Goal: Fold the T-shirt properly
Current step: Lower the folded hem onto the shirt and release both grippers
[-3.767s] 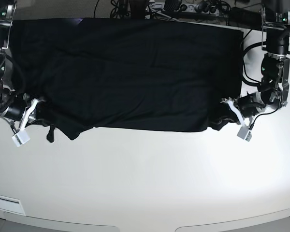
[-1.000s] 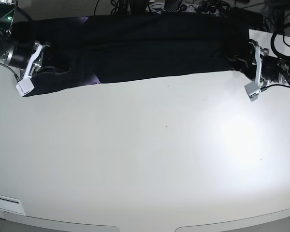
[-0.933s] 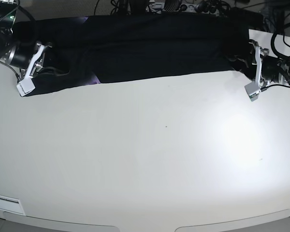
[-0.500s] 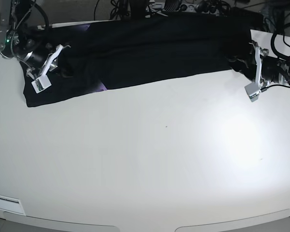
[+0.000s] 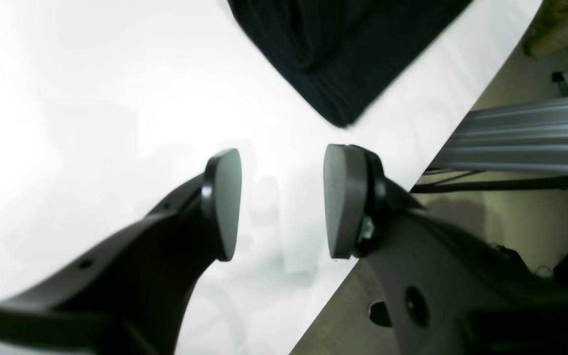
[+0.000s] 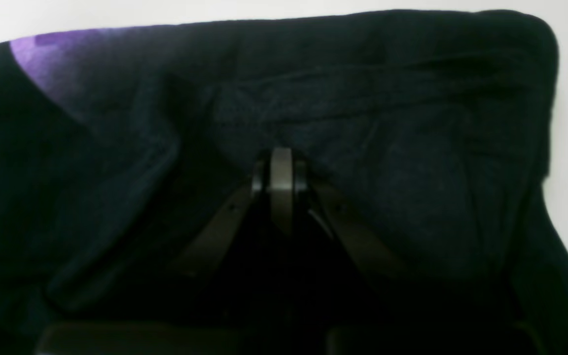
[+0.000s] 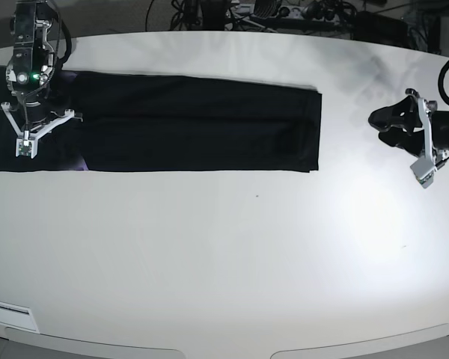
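The black T-shirt (image 7: 194, 123) lies as a long flat folded band across the back left of the white table (image 7: 239, 254). My right gripper (image 7: 39, 126) sits over its left end. In the right wrist view it (image 6: 281, 170) is shut on a pinch of the black cloth (image 6: 412, 148), with a purple patch (image 6: 42, 47) of the print showing at the upper left. My left gripper (image 7: 382, 122) is open and empty to the right of the shirt, apart from it. In the left wrist view it (image 5: 281, 202) has its jaws wide apart over bare table, with a shirt corner (image 5: 343, 64) ahead.
Cables and equipment (image 7: 269, 11) lie behind the table's far edge. In the left wrist view the table edge (image 5: 412, 162) runs close beside the gripper, with a metal rail (image 5: 525, 133) beyond. A white label (image 7: 7, 310) sits at the front left edge.
The shirt has come off the back edge and now lies flat as a narrow band shifted left. My left gripper has let go and drawn away right. My right gripper moved left, still holding cloth.
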`<state>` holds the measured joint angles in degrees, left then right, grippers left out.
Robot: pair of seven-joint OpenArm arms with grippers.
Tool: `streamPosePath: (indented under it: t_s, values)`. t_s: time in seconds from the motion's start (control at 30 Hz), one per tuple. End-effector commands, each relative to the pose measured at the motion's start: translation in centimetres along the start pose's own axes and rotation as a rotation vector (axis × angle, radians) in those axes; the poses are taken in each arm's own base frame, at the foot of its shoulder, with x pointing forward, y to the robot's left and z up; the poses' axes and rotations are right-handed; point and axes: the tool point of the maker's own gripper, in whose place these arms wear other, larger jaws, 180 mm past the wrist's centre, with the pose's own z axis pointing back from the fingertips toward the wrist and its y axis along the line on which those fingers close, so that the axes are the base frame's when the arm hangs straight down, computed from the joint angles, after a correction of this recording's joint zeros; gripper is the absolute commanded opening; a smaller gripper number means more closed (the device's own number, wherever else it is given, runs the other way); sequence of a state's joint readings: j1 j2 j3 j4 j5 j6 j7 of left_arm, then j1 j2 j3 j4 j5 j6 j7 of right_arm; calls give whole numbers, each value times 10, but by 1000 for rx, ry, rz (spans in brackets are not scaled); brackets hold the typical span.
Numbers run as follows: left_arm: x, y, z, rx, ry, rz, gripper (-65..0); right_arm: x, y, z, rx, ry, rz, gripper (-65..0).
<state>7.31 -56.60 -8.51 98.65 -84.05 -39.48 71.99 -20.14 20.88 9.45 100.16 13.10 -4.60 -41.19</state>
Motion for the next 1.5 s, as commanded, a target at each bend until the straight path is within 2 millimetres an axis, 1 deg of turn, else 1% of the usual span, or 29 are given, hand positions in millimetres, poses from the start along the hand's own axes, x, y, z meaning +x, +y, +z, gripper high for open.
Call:
streamPosePath:
  t_s: [0.0,0.1,0.13,0.2,0.23,0.27,0.3,0.33,0.4,0.5,0.57,0.63,0.7,0.8,0.9,1.03,1.3,1.47]
  values:
    - [11,2,10,18,-21,-26,-355,-22,1,0,11,102,-1,-650]
    - [13,3,9,20,-35,-26,-355,-9,5,-1,22,77,6,-650]
    - [11,5,8,32,-29,-28,-355,-3,5,-1,20,66,12,-613]
    - [12,7,5,47,-47,-10,-355,5,7,0,30,49,28,-486]
    - [13,9,5,59,-61,3,-355,10,9,1,38,37,35,-432]
    - [16,12,5,74,-79,11,-355,13,11,3,49,27,46,-395]
    - [19,16,7,97,-106,17,-355,16,13,4,58,18,59,-372]
    - [22,21,9,126,-134,33,-355,19,15,6,68,7,69,-362]
    - [29,37,15,213,-199,84,-355,25,17,10,77,-13,79,-363]
    - [27,66,23,349,-282,202,-355,35,20,16,84,-43,88,-363]
    - [16,78,20,371,-321,305,-348,41,23,20,97,-62,104,-363]
    - [0,88,13,363,-357,424,-348,47,25,24,103,-83,112,-363]
    - [-14,92,2,313,-402,542,-348,52,26,27,102,-98,117,-363]
    - [-24,81,-18,171,-461,642,-348,54,24,29,92,-105,128,-363]
    - [-20,67,-30,56,-518,670,-348,54,25,29,95,-105,130,-363]
    - [-10,58,-42,-3,-561,673,-348,53,26,29,102,-105,139,-363]
    - [-6,32,-89,-87,-512,686,-348,53,28,29,113,-105,155,-363]
    - [-3,9,-115,-169,-484,701,-348,53,28,29,113,-105,155,-363]
